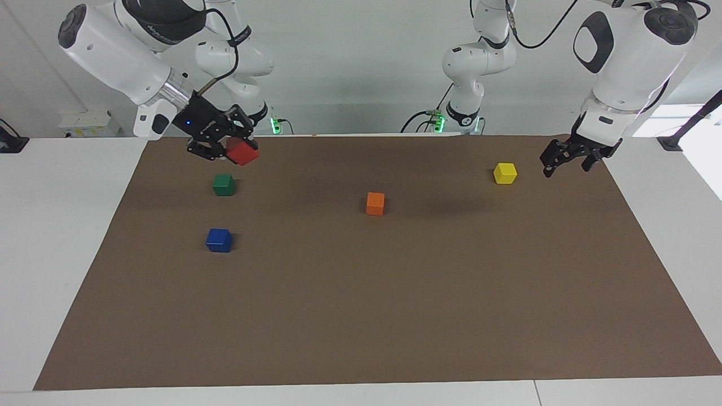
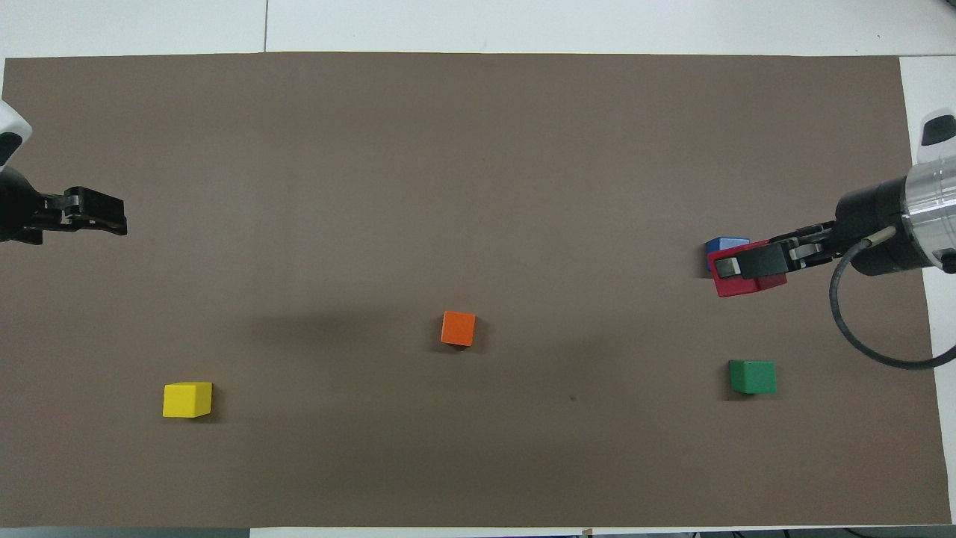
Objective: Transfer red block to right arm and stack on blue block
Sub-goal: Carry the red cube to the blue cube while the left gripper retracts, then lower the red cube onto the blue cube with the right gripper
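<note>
While the right gripper (image 1: 234,148) hangs in the air toward the right arm's end of the bench (image 1: 73,237), its fingers are clenched on the red block (image 1: 243,152), which sits tilted between them. From above, the red block (image 2: 741,277) partly covers the blue block (image 2: 723,245); the facing view shows it is raised well clear, over the mat near the green block (image 1: 223,184). The blue block (image 1: 219,240) rests on the brown mat (image 1: 395,316), farther from the robots than the green one.

Handover judged done; the stack is not yet made.

Risks:
- Tilted block: if lowered as is, an edge would land first and the red block could roll off the blue.
- Overhead overlap misleads; descending on that cue alone would likely miss the blue block.
- Green block lies close by; a low swing might knock it.
- Off-centre placement or an early release may tip the stack.

Left gripper (image 1: 572,157) waits in the air beside the yellow block (image 1: 505,172), fingers released, holding nothing. Orange block (image 1: 375,203) sits mid-mat, well apart from both
</note>
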